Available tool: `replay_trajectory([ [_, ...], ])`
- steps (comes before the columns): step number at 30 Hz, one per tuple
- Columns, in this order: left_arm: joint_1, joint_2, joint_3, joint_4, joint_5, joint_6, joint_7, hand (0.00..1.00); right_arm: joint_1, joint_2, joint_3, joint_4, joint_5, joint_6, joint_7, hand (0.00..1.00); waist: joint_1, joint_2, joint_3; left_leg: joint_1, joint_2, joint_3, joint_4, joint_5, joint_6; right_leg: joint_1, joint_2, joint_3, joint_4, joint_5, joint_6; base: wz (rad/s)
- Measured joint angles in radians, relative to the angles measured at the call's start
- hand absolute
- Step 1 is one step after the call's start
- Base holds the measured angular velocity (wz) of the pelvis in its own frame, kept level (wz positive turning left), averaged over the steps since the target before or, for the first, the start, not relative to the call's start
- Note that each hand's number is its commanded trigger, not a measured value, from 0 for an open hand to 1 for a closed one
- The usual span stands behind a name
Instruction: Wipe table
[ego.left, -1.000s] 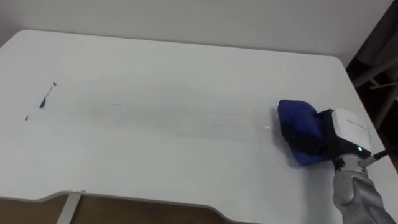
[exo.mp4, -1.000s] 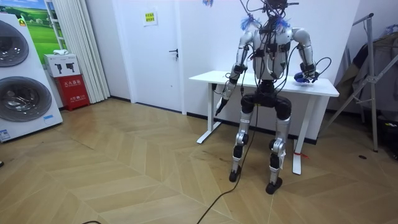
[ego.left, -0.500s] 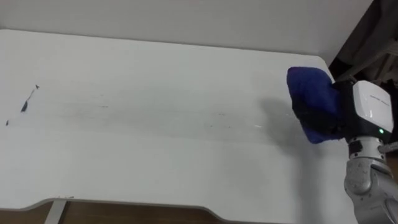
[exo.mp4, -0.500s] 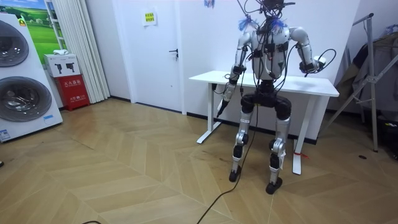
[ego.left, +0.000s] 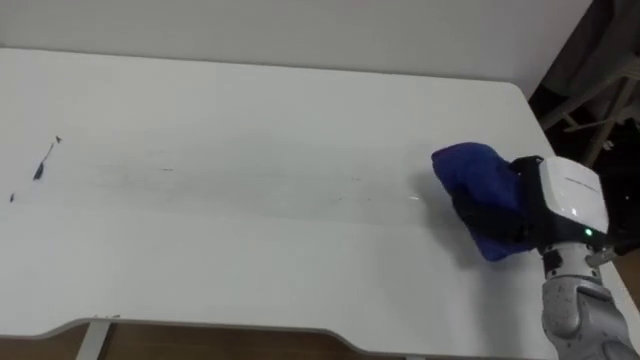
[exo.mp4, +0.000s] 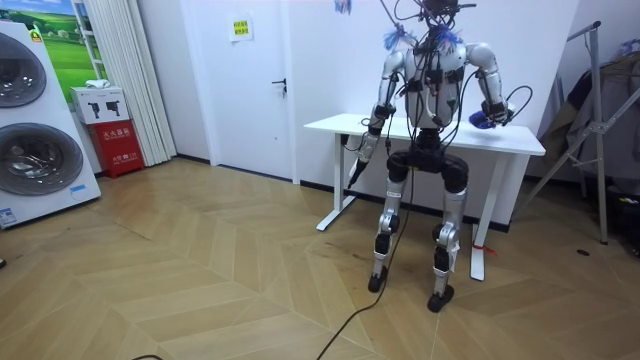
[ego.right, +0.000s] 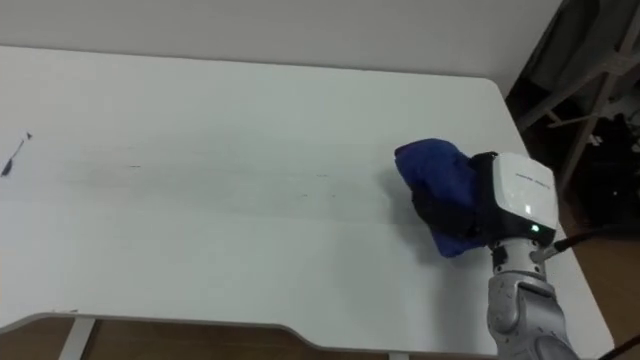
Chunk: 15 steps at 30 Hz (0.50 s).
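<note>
Right hand (ego.left: 566, 200): we are clamping it round the blue cloth (ego.left: 472, 180).
Place: we are working near the table (ego.left: 250, 110)'s right edge.
Left hand (exo.mp4: 353, 152): hanging by the front edge; we cannot tell its grip.

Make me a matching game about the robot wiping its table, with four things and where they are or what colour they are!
Things:
1. blue cloth
2. dark mark
3. table
4. washing machine

Places and colours:
A. white all over the top
B. at the room view's left, away from the robot
C. gripped in the right hand, near the table's right end
D. on the table top, far over at the robot's left

Pairs: 1-C, 2-D, 3-A, 4-B
</note>
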Motion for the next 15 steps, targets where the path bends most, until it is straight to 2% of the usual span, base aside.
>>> replay_trajectory([
  [3, -0.004, 0.000, -0.002, 0.000, -0.022, -0.001, -0.004, 0.00, 0.000, 0.003, 0.023, 0.000, -0.004, -0.001, 0.016, 0.00, 0.009, 0.002, 0.0014, -0.001, 0.000, 0.000, 0.000, 0.000, 0.001, -0.001, 0.000, 0.000, 0.000, 0.000, 0.000, 0.00],
  [10, 0.001, 0.001, -0.001, 0.000, -0.037, -0.001, -0.001, 0.00, 0.000, -0.001, 0.015, 0.006, -0.004, -0.001, 0.016, 0.00, 0.002, 0.008, 0.0038, -0.011, 0.000, -0.002, 0.001, -0.001, 0.001, -0.009, -0.001, -0.003, 0.000, 0.000, 0.000, 0.00],
  [15, 0.007, 0.002, 0.000, -0.001, -0.035, -0.022, 0.002, 0.00, 0.004, -0.001, -0.008, 0.006, 0.021, -0.035, 0.015, 0.00, -0.012, -0.004, -0.0024, -0.007, 0.000, -0.002, 0.004, 0.000, 0.001, -0.005, -0.001, -0.003, 0.001, 0.000, 0.000, 0.00],
])
